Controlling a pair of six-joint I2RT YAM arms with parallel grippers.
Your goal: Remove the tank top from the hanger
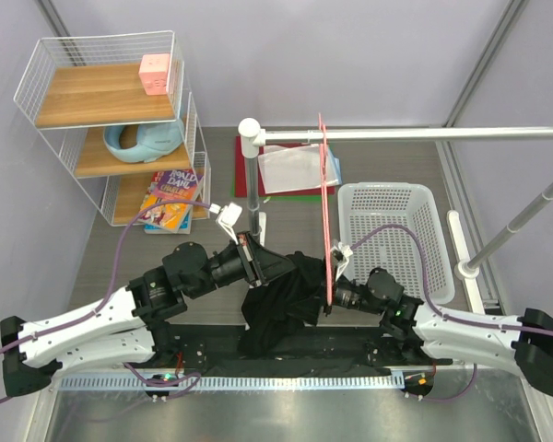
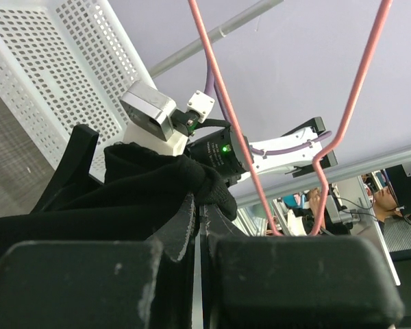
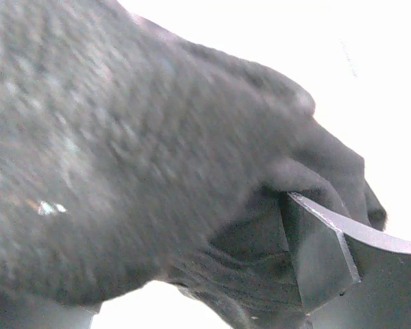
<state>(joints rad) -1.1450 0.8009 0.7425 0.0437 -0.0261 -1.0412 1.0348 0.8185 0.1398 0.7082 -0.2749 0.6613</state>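
the left tool (image 2: 200,248) is clamped shut on a fold of the tank top (image 1: 281,296), with black cloth pinched between its pads in the left wrist view. the right tool (image 1: 335,293) stands wide open. in its own camera the cloth fills a little over half the view and lies against the finger (image 3: 322,257) at the right, but nothing there looks gripped.

the tank top is a bunched heap between the two tools, just left of the lower end of the hanger (image 1: 325,212), and part of it trails toward the near edge of the bench (image 1: 101,253). the hanger hangs from the rail (image 1: 415,134), edge-on from above, its long axis running from the rail down toward the arms. from the left wrist its pink wires look bare. whether a strap is caught on the lower end is hidden.

so the cloth lies on the left arm's side of the wire, and that arm has it. the pull probably wants to go leftward, away from the hanger. the right tool, just beside the hanger's lower end, is nearer for steadying it.
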